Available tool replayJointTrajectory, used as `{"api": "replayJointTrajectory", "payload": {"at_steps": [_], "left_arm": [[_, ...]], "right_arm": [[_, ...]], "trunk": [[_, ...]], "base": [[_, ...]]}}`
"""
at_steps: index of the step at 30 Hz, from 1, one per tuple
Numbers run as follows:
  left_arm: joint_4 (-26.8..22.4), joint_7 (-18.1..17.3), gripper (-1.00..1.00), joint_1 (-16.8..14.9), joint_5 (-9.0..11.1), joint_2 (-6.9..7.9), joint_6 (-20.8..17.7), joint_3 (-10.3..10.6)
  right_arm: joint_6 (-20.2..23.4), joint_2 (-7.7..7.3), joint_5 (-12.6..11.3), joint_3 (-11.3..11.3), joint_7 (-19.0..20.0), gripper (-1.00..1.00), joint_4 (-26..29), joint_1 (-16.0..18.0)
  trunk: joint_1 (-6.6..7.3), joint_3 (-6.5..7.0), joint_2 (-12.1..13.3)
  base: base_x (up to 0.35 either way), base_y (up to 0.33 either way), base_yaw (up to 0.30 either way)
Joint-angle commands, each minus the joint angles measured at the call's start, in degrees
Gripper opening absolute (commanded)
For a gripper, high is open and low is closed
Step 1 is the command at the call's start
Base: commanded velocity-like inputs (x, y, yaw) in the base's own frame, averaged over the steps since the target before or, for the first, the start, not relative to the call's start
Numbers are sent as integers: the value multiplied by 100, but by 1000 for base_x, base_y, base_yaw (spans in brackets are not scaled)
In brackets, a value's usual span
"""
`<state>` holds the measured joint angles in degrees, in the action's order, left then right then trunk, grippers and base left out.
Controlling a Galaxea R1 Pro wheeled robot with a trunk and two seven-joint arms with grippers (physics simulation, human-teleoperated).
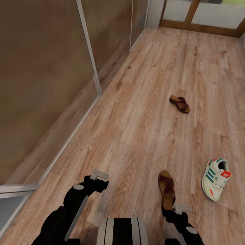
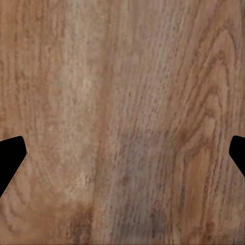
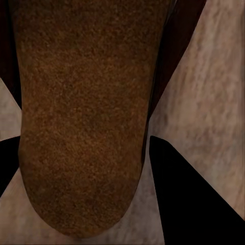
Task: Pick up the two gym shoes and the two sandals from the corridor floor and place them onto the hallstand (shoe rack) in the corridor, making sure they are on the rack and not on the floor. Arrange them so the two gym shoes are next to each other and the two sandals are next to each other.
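Observation:
A dark brown sandal (image 1: 166,188) lies on the corridor floor (image 1: 136,112) just ahead of my base. My right gripper (image 1: 174,208) is down at its heel end. In the right wrist view the sandal's footbed (image 3: 87,102) runs between the two dark fingers (image 3: 189,194), which press against its sides. The other sandal (image 1: 180,103) lies farther up the corridor. One white gym shoe (image 1: 216,178) with green stripes sits to the right of the near sandal. My left gripper (image 1: 97,177) hovers open over bare planks (image 2: 122,102). The hallstand is out of view.
A wall of brown panels with metal-framed glass (image 1: 47,85) runs along the left side. A wood-framed door (image 1: 200,17) closes the corridor's far end. Open floor lies between the shoes and the left wall.

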<state>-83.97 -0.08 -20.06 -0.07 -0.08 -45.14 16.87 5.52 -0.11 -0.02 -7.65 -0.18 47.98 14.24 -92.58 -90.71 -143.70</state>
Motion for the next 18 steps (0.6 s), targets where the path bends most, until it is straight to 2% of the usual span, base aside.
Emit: {"api": "replayJointTrajectory", "payload": {"at_steps": [1, 13, 18], "left_arm": [[-6, -1, 100, -3, -1, -1, -28, 1], [-6, -2, 100, 30, 15, -26, -35, -10], [-4, -1, 100, 44, 18, -14, -38, -26]], "right_arm": [[35, 1, -16, 2, -5, -100, 12, -1], [118, -6, -7, 18, 25, -100, 504, -18], [421, -7, -7, 18, 27, -100, 1024, -30]], "trunk": [[3, 20, 0], [34, 286, 16], [47, 396, 23]], "base": [[0, 0, 0], [0, 0, 0], [0, 0, 0]]}}
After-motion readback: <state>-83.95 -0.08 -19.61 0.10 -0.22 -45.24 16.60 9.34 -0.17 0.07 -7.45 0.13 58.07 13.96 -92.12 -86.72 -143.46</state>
